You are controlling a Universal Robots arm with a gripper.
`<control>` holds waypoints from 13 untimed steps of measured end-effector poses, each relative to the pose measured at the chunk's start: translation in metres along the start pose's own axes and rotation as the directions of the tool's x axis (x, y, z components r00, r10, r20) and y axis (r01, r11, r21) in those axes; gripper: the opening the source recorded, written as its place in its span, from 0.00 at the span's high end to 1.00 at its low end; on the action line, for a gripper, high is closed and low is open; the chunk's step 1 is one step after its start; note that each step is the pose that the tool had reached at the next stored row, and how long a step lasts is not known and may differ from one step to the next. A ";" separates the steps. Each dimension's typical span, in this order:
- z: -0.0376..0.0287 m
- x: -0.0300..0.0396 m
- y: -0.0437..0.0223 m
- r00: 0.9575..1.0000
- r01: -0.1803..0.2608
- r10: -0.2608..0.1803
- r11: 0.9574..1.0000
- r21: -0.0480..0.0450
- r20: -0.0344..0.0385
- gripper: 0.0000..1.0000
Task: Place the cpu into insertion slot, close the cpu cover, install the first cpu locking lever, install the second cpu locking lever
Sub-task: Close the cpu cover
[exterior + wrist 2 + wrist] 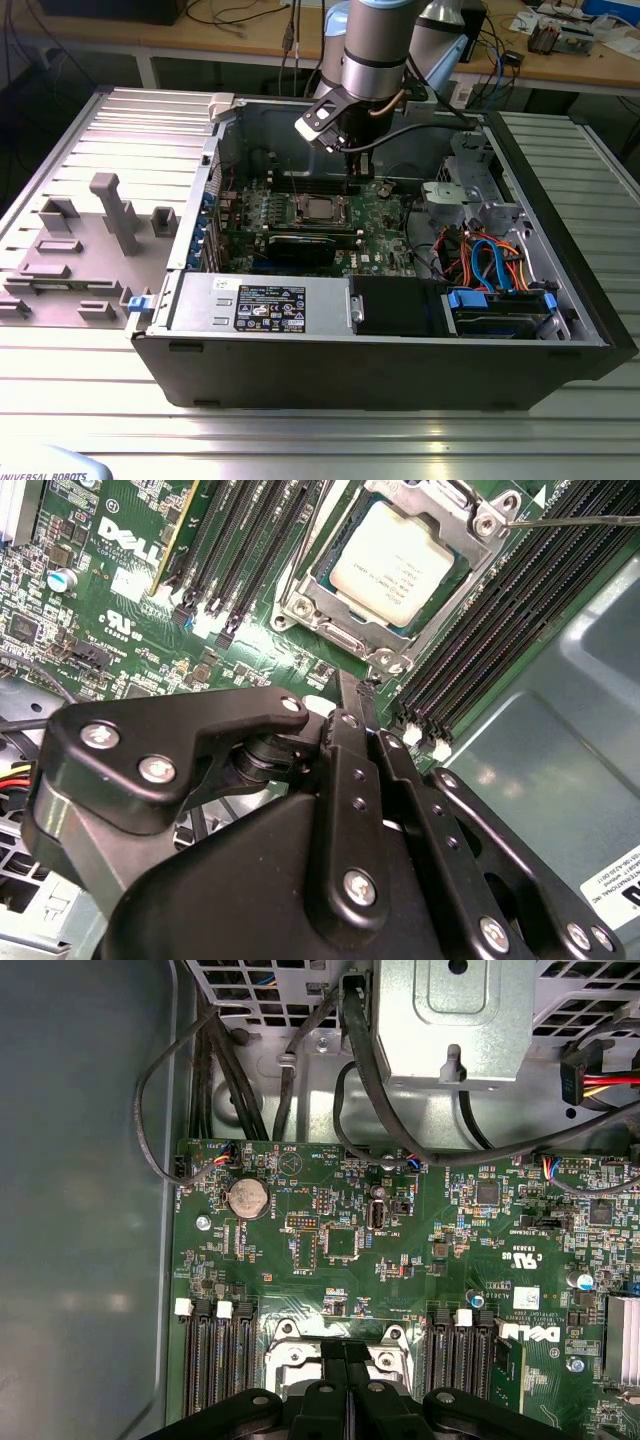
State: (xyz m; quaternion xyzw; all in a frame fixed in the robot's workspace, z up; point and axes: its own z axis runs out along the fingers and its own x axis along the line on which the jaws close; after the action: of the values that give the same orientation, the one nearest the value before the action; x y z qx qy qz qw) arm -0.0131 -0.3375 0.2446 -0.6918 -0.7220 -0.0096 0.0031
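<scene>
In the exterior view, nearest is the ribbed metal table (300,440), with the open computer case (350,370) lying on it. Just inside the case's near wall sit the silver power supply (195,300) and, at three o'clock from it, a black bay (395,305) and a blue-latched drive (500,305). Beyond them the long black graphics card (300,247) lies across the green motherboard (385,225).

Just past the card, at twelve o'clock from it, is the insertion slot (298,211), and the cpu (321,208) sits in it, silver top up. In the second wrist view the cpu cover (462,578) lies flat around the cpu (392,560), its cut-out framing the chip. A thin lever rod (580,520) runs out from one corner of the socket; whether it is hooked down I cannot tell.

The gripper (352,178) hangs at one o'clock from the cpu, pointing down at the board just behind the socket. Both wrist views show its fingers (350,740) pressed together with nothing between them, the tips close to the socket's edge beside the black memory slots (500,610); contact with the board I cannot tell.

Farther back the arm (375,50) rises, and at nine o'clock from the case stands a grey fixture (110,215)
</scene>
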 end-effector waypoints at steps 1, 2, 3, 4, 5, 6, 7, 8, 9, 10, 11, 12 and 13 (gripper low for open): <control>0.0000 0.0000 -0.0003 1.000 0.000 0.000 1.000 0.000 0.000 0.89; 0.0000 0.0000 -0.0013 1.000 0.000 0.000 1.000 0.000 0.000 0.89; 0.0001 0.0001 -0.0023 1.000 0.000 0.000 1.000 0.000 0.000 0.89; 0.0005 0.0001 -0.0044 1.000 0.000 0.000 1.000 0.001 0.000 0.89; 0.0008 0.0002 -0.0061 1.000 0.000 0.000 1.000 0.001 0.000 0.89; 0.0013 0.0003 -0.0084 1.000 0.000 0.000 1.000 0.002 0.000 0.89; 0.0023 0.0005 -0.0131 1.000 0.000 0.000 1.000 0.003 0.000 0.89; 0.0029 0.0006 -0.0154 1.000 0.000 0.000 1.000 0.004 0.000 0.89; 0.0033 0.0007 -0.0170 1.000 0.000 0.000 1.000 0.005 0.000 0.89; 0.0039 0.0007 -0.0195 1.000 0.000 0.000 1.000 0.007 0.000 0.89; 0.0042 0.0008 -0.0216 1.000 0.000 0.000 1.000 0.009 0.000 0.89; 0.0045 0.0009 -0.0246 1.000 0.000 0.000 1.000 0.011 0.000 0.89; 0.0047 0.0010 -0.0272 1.000 0.000 0.000 1.000 0.013 0.000 0.89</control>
State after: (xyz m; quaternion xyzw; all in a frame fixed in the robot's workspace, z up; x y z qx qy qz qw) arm -0.0402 -0.3376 0.2397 -0.6919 -0.7219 -0.0052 0.0077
